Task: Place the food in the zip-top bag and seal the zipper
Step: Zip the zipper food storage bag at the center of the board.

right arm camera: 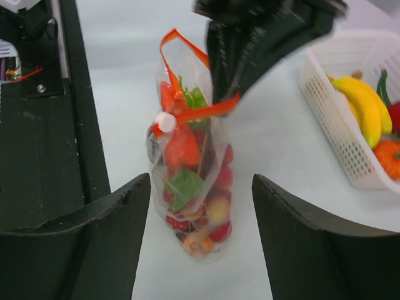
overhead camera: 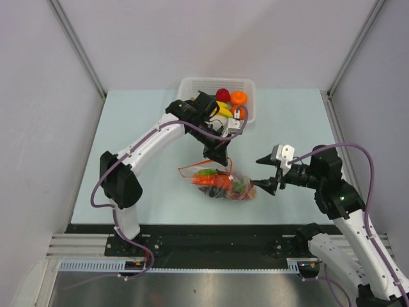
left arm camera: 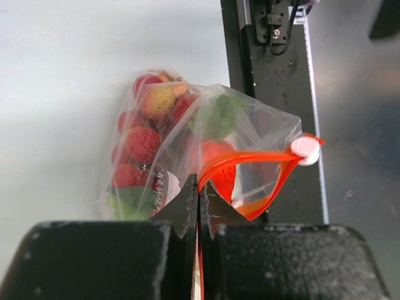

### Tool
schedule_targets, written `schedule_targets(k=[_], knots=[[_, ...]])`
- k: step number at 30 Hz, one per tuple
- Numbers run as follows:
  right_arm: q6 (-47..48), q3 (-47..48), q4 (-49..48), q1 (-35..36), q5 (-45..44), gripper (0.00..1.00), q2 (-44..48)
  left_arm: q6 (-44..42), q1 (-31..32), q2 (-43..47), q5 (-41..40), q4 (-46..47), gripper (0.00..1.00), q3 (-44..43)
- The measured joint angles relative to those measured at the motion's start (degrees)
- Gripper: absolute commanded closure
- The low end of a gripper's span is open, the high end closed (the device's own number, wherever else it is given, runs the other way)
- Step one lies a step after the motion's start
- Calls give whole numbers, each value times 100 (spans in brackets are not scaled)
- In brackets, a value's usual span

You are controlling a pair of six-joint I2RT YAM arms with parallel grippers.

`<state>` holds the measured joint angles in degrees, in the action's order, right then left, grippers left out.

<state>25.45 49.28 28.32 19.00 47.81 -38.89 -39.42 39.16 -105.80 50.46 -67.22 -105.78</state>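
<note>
A pale blue-green table [overhead camera: 140,128] is seen between plain white walls, with a black rail along its near edge. A white mesh basket [overhead camera: 192,86] is set against the far edge, about midway between the left and right edges. A banana [right arm camera: 362,106], an orange fruit [overhead camera: 238,98] and a red fruit [overhead camera: 222,94] are held in it.

The zip-top bag [overhead camera: 227,185] is found close to the near edge, roughly at its middle. It is filled with the food: red berries [left arm camera: 142,145], a green leaf [left arm camera: 219,115] and an orange-red piece [right arm camera: 181,147] are packed behind the clear plastic.

The left gripper [left arm camera: 199,194] is reached over from the basket side and is closed tightly on the zipper [left arm camera: 250,156], the orange-red strip being pinched between its black fingers [left arm camera: 181,206]. From the pinch to the white slider [left arm camera: 305,148] the two halves of the strip are parted in a loop, so the mouth is left gaping there. The mouth end is raised above the rest of the bag.

The right gripper [overhead camera: 257,174] is held just beside the bag's right end, its jaws spread wide and nothing gripped. In the right wrist view the bag is framed ahead of the two fingers [right arm camera: 112,219]; whether it is touched cannot be told.
</note>
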Motion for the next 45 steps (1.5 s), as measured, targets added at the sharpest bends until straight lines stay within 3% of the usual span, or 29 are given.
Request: schedule_targets(k=[10,13,19,22,24,25,28,31,32,38,41,45], knots=[[730,-81,-166,2461,-1947,31,-490,649,-59,-398,138,-116,100,-452],[780,-208,-339,2782,-2306,31,-627,761,-107,-466,188,-151,100,-560],[933,-396,-774,3010,-3154,46,-887,839,-186,-481,240,-188,100,-566],[966,-455,-1005,3058,-3497,60,-999,848,-197,-481,271,-212,100,-566],[1014,-490,-1128,3064,-3665,78,-1014,850,-197,-481,295,-221,100,-566],[1054,-505,-1169,3064,-3720,92,-1012,850,-201,-481,317,-225,100,-566],[1102,-538,-1233,3069,-3836,100,-997,857,-219,-481,380,-232,100,-566],[1095,-551,-1224,3056,-3838,100,-846,918,-262,-481,385,-201,81,-566],[1064,-553,-1211,3029,-3807,100,-752,964,-278,-481,380,-153,68,-566],[750,-551,-1038,2638,-3357,100,-238,1504,-538,-125,367,874,34,61],[525,-540,-931,2461,-3119,100,-216,1604,-769,505,289,1676,29,776],[275,-501,-890,2352,-2907,100,-254,1438,-745,1637,94,2511,28,1414]])
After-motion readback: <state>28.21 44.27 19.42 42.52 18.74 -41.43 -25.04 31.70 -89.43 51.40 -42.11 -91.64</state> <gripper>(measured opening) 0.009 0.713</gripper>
